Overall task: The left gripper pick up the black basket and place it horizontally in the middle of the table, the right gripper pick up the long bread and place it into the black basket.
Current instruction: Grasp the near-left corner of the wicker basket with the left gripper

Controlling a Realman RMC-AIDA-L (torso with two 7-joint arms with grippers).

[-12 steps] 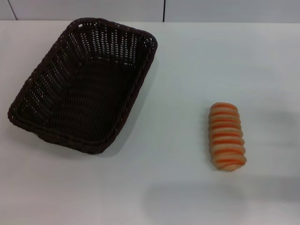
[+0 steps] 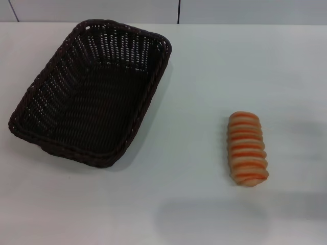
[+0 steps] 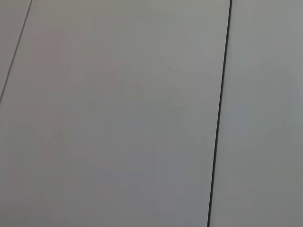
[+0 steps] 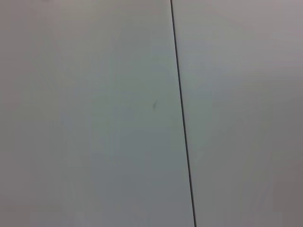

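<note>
The black basket [image 2: 92,94] lies on the white table [image 2: 204,66] at the left, its long side running at a slant from near left to far right, and it is empty. The long bread [image 2: 247,148] lies at the right with its orange stripes up, pointing toward and away from me. Neither gripper shows in any view. Both wrist views show only grey panels with a dark seam.
The wall panels [image 2: 102,10] stand just behind the table's far edge, with a dark seam [image 2: 179,11] between them. Bare tabletop lies between the basket and the bread. Faint shadows fall on the near table [image 2: 214,219].
</note>
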